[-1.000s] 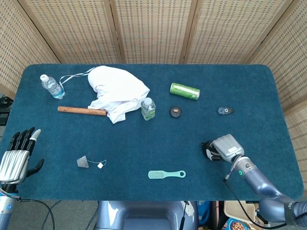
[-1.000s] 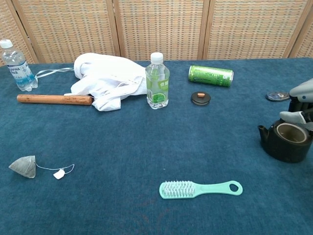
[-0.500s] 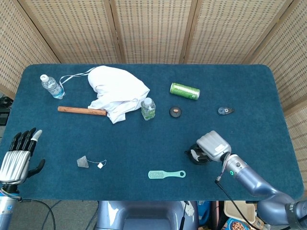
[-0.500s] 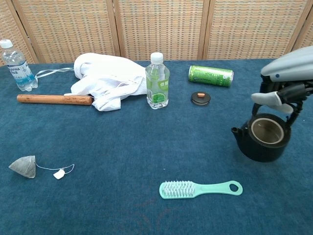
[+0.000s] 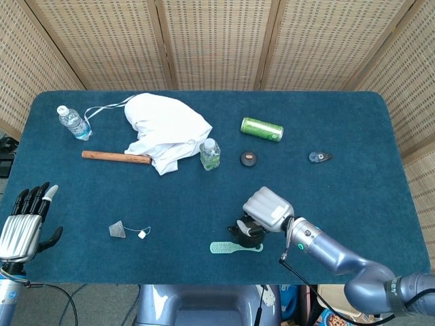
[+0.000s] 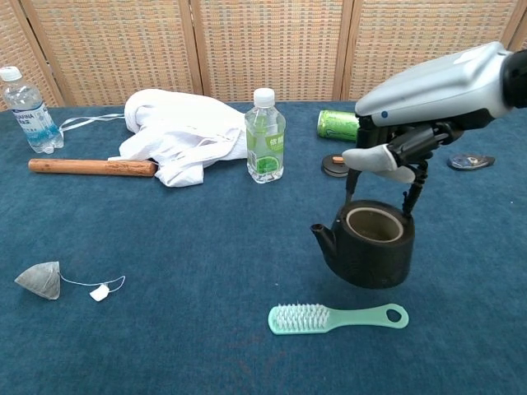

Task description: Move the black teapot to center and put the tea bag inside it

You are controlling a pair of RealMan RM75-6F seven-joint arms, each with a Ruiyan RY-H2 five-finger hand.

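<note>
The black teapot (image 6: 367,244) has no lid on and hangs by its wire handle from my right hand (image 6: 403,148), just above the table near the front middle. From the head view the teapot (image 5: 248,230) is mostly covered by my right hand (image 5: 267,208). The grey tea bag (image 6: 40,280) lies at the front left with its string and white tag (image 6: 100,292); in the head view the tea bag (image 5: 117,230) is right of my left hand (image 5: 22,227), which hovers open off the table's left front edge.
A mint green brush (image 6: 336,317) lies just in front of the teapot. The small black lid (image 6: 338,164), a green can (image 6: 352,126), a clear bottle (image 6: 264,137), a white cloth (image 6: 185,123), a wooden stick (image 6: 90,167) and another bottle (image 6: 27,109) sit farther back.
My right hand has carried the teapot leftward from the right side to the front middle, just behind the brush. The left hand has barely moved.
</note>
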